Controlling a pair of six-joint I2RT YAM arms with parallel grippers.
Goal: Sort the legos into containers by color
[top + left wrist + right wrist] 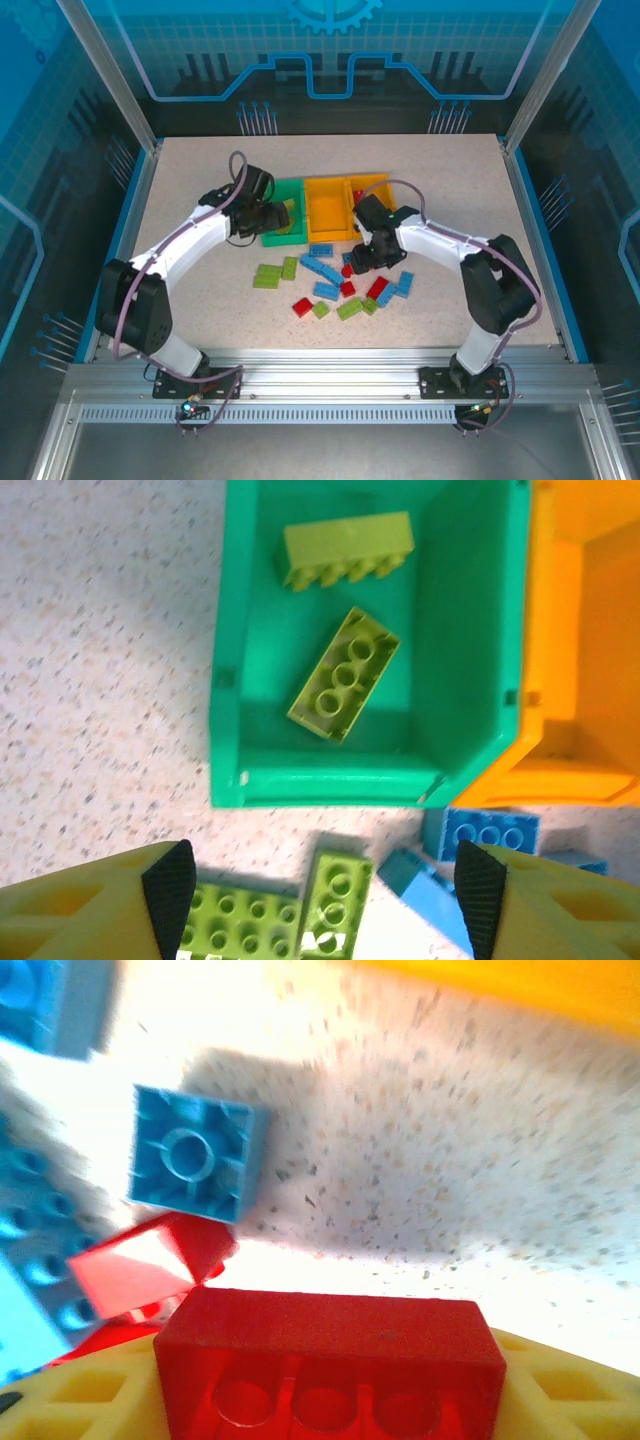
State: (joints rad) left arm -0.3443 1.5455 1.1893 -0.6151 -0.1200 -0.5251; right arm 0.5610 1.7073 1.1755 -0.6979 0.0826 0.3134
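1. On the table (450, 180), three joined containers (326, 182) are set in a row: a green bin (228, 630) on the left and two orange bins (330, 215) to its right.
2. The left gripper (325, 885) is held wide apart and unladen, just beside the green bin.
3. The right gripper (360, 258) is clenched on a red brick (330, 1360), among loose legos (325, 290) in front of the bins.
4. Two lime bricks are contained in the green bin: one (347, 548) on its side, one (343, 675) slanted, underside up.

Robotics lab cell: aluminium frame (320, 385), blue-lit transparent panels (340, 60), speckled table (450, 170).
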